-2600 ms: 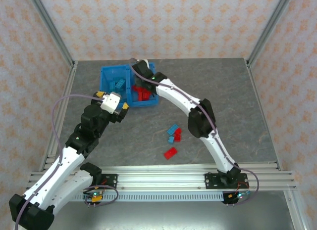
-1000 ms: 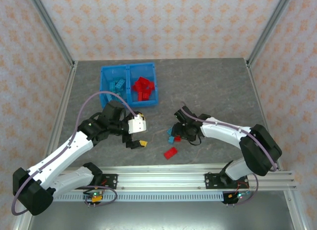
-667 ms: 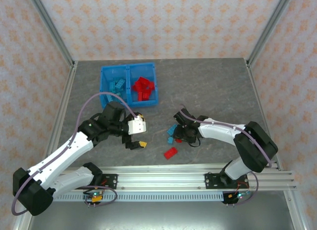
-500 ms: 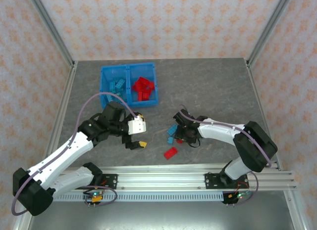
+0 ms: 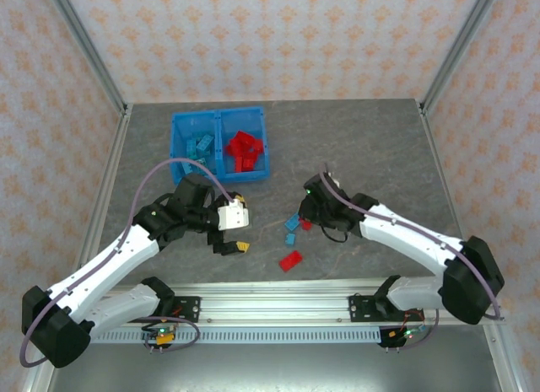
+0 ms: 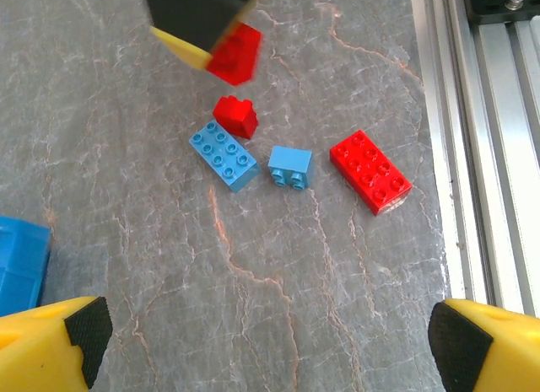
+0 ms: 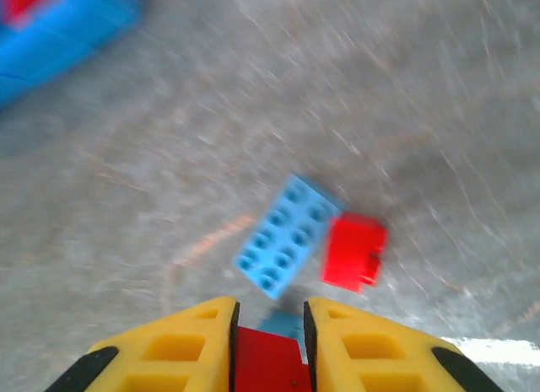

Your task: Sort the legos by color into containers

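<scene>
I'm watching the right gripper [image 7: 268,320] pinching a red brick [image 7: 268,358], hanging just nearer me than the bin [image 5: 175,147]. The left gripper [image 6: 270,333] is sitting spread wide and empty, also on the bin's near side. Under them are lying a long red brick [image 6: 370,171], small red brick [image 6: 235,115], long blue brick [image 6: 223,155] and small blue brick [image 6: 290,166].

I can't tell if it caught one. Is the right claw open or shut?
Shut. The right gripper has its yellow fingers squeezing a red lego between them.
</scene>
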